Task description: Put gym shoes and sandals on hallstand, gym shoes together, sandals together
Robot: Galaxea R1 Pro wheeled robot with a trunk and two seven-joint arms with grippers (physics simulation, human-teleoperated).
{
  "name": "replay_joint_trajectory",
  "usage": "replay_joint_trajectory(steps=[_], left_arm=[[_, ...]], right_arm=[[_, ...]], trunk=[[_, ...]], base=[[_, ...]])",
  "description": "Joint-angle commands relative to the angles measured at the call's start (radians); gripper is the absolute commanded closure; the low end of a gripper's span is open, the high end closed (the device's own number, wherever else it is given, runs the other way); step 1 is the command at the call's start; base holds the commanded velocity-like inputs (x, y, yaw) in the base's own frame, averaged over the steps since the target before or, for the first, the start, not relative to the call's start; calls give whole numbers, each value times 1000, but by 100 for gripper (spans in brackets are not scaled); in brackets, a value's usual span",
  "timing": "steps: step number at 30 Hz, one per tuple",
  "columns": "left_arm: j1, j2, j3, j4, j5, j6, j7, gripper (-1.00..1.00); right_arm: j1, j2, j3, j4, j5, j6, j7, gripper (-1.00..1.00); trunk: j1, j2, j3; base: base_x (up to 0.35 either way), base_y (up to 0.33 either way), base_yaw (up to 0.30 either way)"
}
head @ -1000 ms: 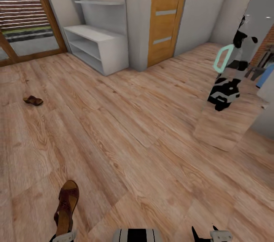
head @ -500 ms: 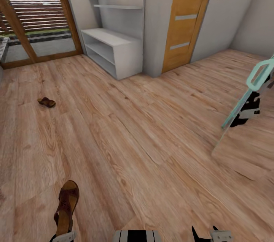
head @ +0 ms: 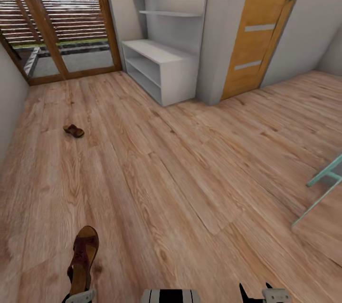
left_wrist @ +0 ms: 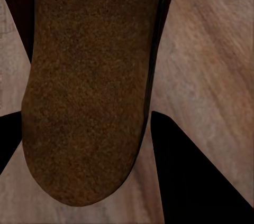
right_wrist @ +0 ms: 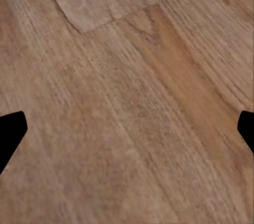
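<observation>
Head view: my left gripper (head: 78, 296) grasps one sandal (head: 83, 259); second sandal (head: 73, 130) far left; right gripper (right_wrist: 127, 129) spread, unladen.

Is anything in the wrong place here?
Yes. One brown sandal lies alone on the wood floor, far from the grey-white shoe rack. Its partner is held in the left gripper, not on the rack.

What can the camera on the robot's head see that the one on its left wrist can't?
The head view takes in the hallstand, an orange door, a glass door to the outside, and a second sandal lying far off on the floor. The left wrist view gives a close look at the held sandal's rough brown sole between the dark fingers. Both show that held sandal and wood-plank floor.
</observation>
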Motion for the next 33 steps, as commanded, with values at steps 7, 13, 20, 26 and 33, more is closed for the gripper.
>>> replay_joint_trajectory(steps=[7, 13, 20, 26, 33], left_arm=[[-1, 0, 0, 1, -1, -3, 3, 100], [-1, 0, 0, 1, -1, -3, 3, 100], [-1, 0, 0, 1, -1, -3, 3, 100], [-1, 0, 0, 1, -1, -3, 3, 100], [-1, 0, 0, 1, -1, -3, 3, 100]], right_arm=[[0, 1, -6, 0, 4, -3, 7, -100], [0, 1, -6, 0, 4, -3, 7, -100], [0, 1, -6, 0, 4, -3, 7, -100], [0, 1, -6, 0, 4, -3, 7, -100], [0, 1, -6, 0, 4, -3, 7, -100]], trunk=[[0, 0, 7], [0, 0, 14], [0, 0, 22], [0, 0, 29], [0, 0, 36]], base=[[338, 0, 214], [338, 0, 214], [338, 0, 214], [338, 0, 214], [338, 0, 214]])
